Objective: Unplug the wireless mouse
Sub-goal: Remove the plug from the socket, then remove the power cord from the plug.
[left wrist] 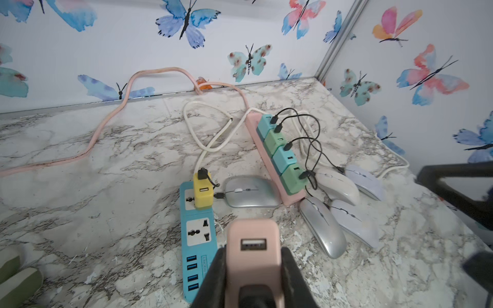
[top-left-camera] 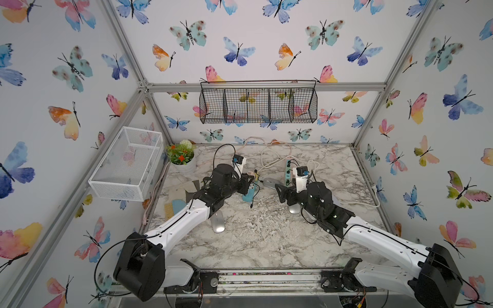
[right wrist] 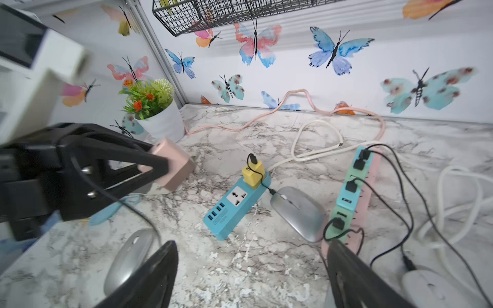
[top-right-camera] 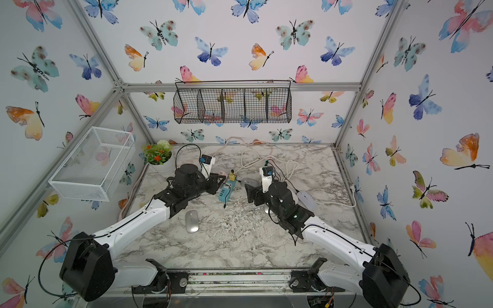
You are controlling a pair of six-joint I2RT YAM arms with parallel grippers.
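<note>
**A:** Where do our claws stand?

**B:** Our right gripper (right wrist: pixel 252 248) is spread wide with nothing between its fingers, hovering well above the marble table (right wrist: pixel 240 280). Our left gripper (left wrist: pixel 253 253) is clamped on a pink USB charger (left wrist: pixel 253 232), held clear of the blue power strip (left wrist: pixel 197 240).

**A:** And the mouse?

**B:** The silver wireless mouse (right wrist: pixel 296 210) lies just ahead of our right gripper, between the blue strip and the pink power strip (right wrist: pixel 372 184). Its short black cable (right wrist: pixel 266 186) runs to the yellow charger (right wrist: pixel 253 174) plugged in at the blue strip's far end. We judge that this is the mouse to free.

**A:** How do we do it well?

**B:** We should pinch the small plug at the mouse's nose, not the cable. Then we pull straight along the mouse's length, towards the blue strip. The mouse looks light and will probably slide. We might set the pink charger down and use our left gripper to pin the mouse.

**A:** What room do we have?

**B:** It is tight on one side. The pink strip sits right against the mouse, and we cannot tell whether they touch. Its black plugs (right wrist: pixel 350 186) and their leads loop close by. Open marble lies on our near side. Another silver mouse (right wrist: pixel 128 261) rests below our left arm, and the potted plant (right wrist: pixel 157 112) is well apart in the corner.
</note>
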